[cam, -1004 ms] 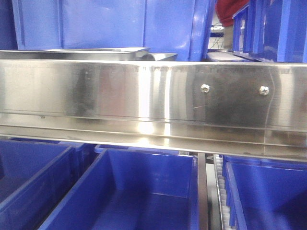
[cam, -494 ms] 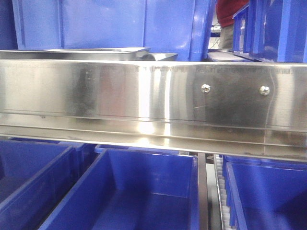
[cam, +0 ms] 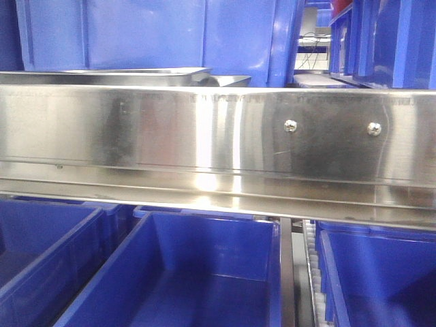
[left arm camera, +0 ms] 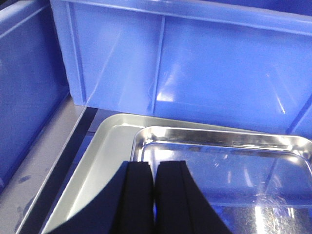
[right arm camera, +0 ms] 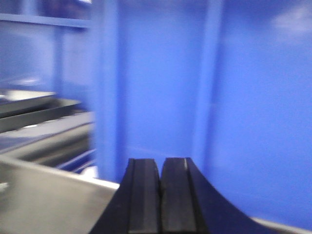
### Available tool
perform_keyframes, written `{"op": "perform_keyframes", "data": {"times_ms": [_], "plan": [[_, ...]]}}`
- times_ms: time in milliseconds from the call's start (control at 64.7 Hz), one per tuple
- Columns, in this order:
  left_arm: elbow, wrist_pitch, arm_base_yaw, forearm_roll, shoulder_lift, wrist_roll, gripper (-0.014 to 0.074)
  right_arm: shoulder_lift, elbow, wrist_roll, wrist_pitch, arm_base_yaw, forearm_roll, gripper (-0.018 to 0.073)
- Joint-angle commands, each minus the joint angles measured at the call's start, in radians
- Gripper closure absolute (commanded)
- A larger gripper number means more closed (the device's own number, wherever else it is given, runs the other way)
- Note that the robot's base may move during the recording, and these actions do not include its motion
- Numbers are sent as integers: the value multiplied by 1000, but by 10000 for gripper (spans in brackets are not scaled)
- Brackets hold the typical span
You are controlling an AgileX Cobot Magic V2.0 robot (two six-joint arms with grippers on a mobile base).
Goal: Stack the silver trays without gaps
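Note:
In the left wrist view a polished silver tray [left arm camera: 224, 161] lies inside a wider, duller silver tray [left arm camera: 92, 165], with a band of the lower tray showing along its left and far sides. My left gripper [left arm camera: 154, 165] hangs just above the near left corner of the polished tray, shut, nothing visible between its fingers. The front view shows only the tray rims [cam: 136, 71] behind the steel rail. My right gripper [right arm camera: 160, 161] is shut and empty, facing a blue bin wall [right arm camera: 219, 97]; blurred trays [right arm camera: 29, 105] lie to its left.
A long steel rail with two screws [cam: 218, 136] crosses the front view, hiding most of the shelf. Blue bins [cam: 197, 272] sit below it. A large blue bin [left arm camera: 195, 58] stands right behind the trays, and another blue wall [left arm camera: 24, 87] is on their left.
A red-clad figure in the background at the top right of the front view has gone mostly out of sight. The trays and rail have not moved.

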Motion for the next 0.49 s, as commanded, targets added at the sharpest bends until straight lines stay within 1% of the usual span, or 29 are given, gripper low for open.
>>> {"op": "perform_keyframes", "data": {"times_ms": [0, 93, 479], "plan": [[-6, -17, -6, 4, -8, 0, 592, -4, 0, -1, -19, -37, 0, 628], [-6, -17, -6, 4, -8, 0, 592, -4, 0, -1, -19, -54, 0, 628], [-6, -17, -6, 4, -8, 0, 592, -4, 0, -1, -21, -54, 0, 628]]}}
